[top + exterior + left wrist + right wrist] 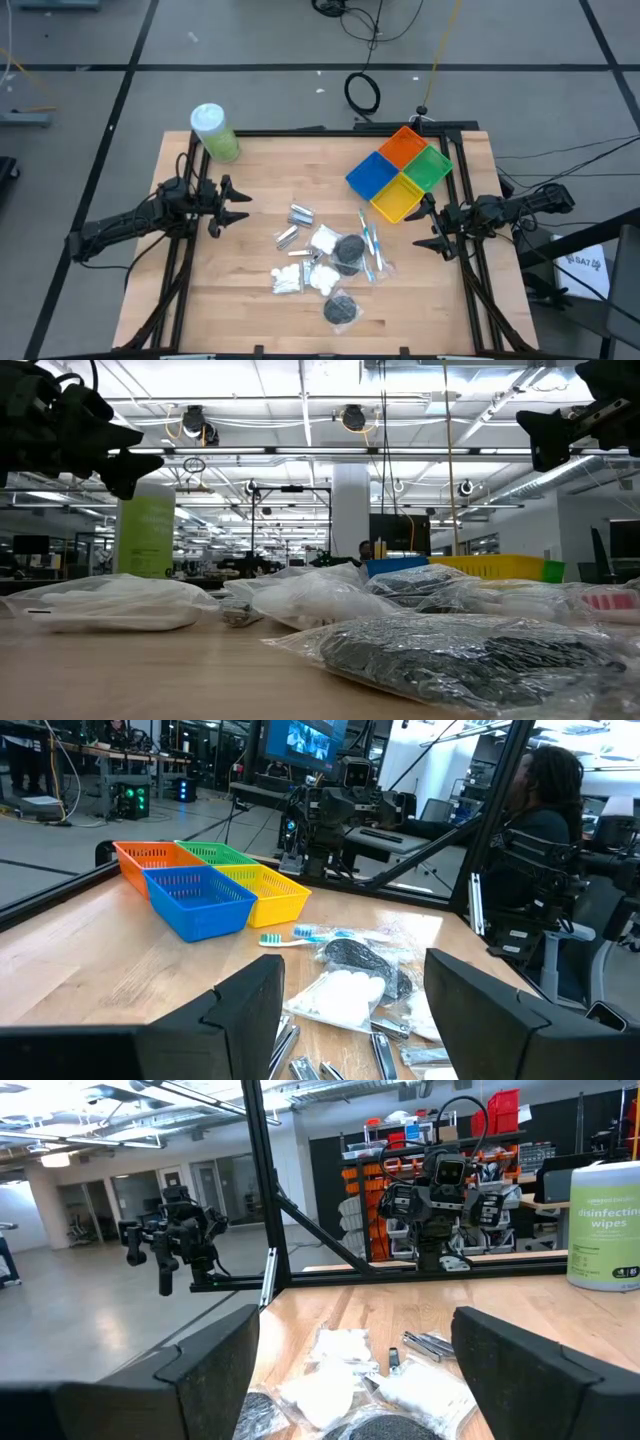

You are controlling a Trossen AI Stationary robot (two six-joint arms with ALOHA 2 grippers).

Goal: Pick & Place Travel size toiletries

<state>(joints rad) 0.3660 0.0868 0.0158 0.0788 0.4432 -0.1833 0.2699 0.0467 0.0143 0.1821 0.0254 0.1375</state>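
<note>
Toiletries (325, 262) between two raised, open-jawed arms

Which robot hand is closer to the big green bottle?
Left. The left gripper hovers just below the green bottle in the high view; the right gripper sits across the table.

We take the four-part basket (401, 172) as our landmark; it sits on the table (250, 170) near the far right corner. Just in front of it lie the toothbrushes (369, 245), and further left of those the bagged discs (349, 250), cotton balls (322, 240) and nail clippers, clustered mid-table. One more disc bag (341, 309) lies nearest the front edge. Far left of the basket, at the far left corner, stands the wipes canister (214, 131). The left gripper (236, 205) hovers left of the cluster, the right gripper (432, 228) just in front of the basket.
</note>
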